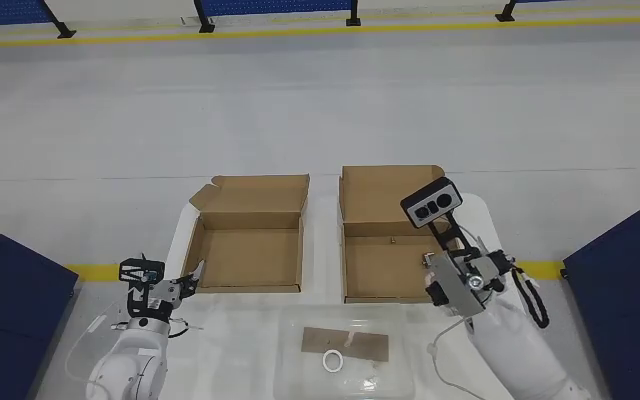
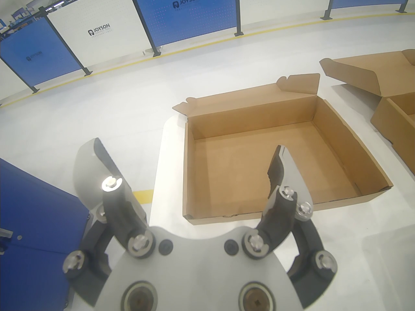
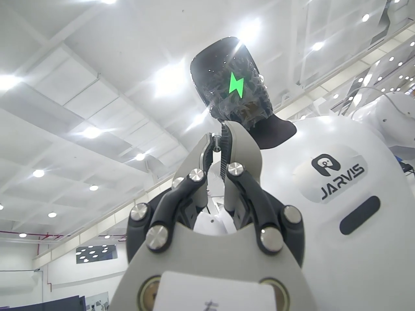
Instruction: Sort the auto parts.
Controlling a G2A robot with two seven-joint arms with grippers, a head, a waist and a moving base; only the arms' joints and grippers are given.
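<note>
The left tool (image 2: 188, 150) hangs with its fingers spread wide, just off the near left corner of the left cardboard box (image 1: 250, 255), which sits with its lid folded back on the white counter (image 1: 320, 285). The right tool (image 3: 218, 135) is turned upward beside the near right corner of the right cardboard box (image 1: 380, 270). Its fingers are pressed close on a small metal part (image 3: 215, 142), screw-like, pinched at the very tips. Toward the front edge, between the arms, sits a clear tray (image 1: 290, 345) holding a cardboard strip (image 1: 350, 343), a white ring (image 1: 333, 361) and some bits too small to make out.
</note>
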